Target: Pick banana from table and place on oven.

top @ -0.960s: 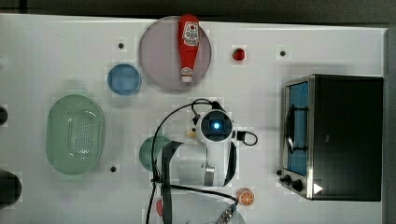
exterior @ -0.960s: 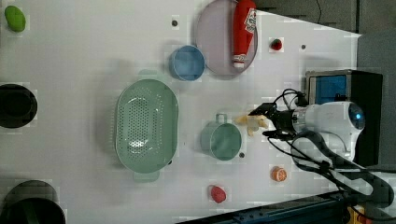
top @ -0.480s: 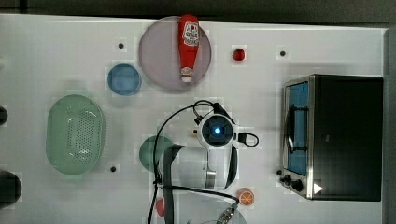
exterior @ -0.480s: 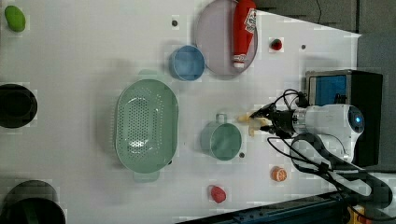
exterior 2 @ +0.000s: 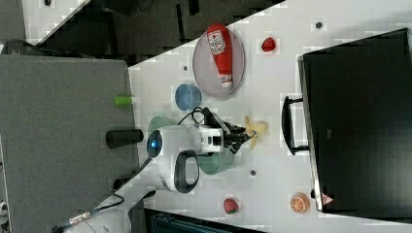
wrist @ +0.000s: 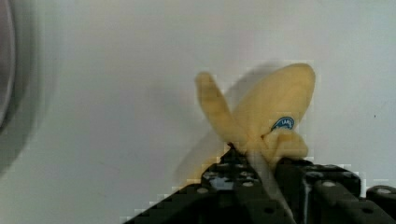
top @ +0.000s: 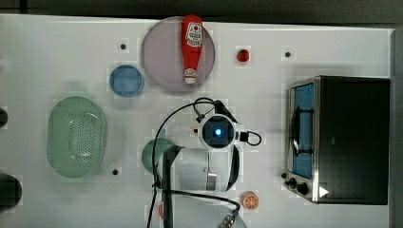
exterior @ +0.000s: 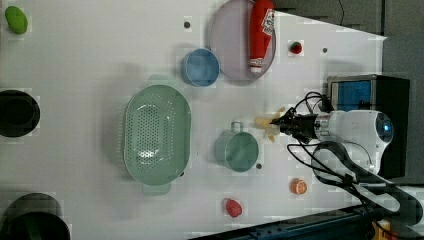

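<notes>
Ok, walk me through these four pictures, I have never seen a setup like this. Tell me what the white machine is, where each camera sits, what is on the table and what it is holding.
The white machine is a robot arm. At its tip is a gripper, a two-fingered clamp. Three cameras off the arm look at the white table; the fourth rides on the wrist and looks past the gripper's black parts.

On the table are a black-topped toaster oven, a ketchup bottle lying on a pale round plate, a blue bowl, a green colander, a green mug, two strawberries and an orange slice.

The gripper is shut on a pale yellow banana. In the left view, the banana sits between the mug and the oven.
</notes>
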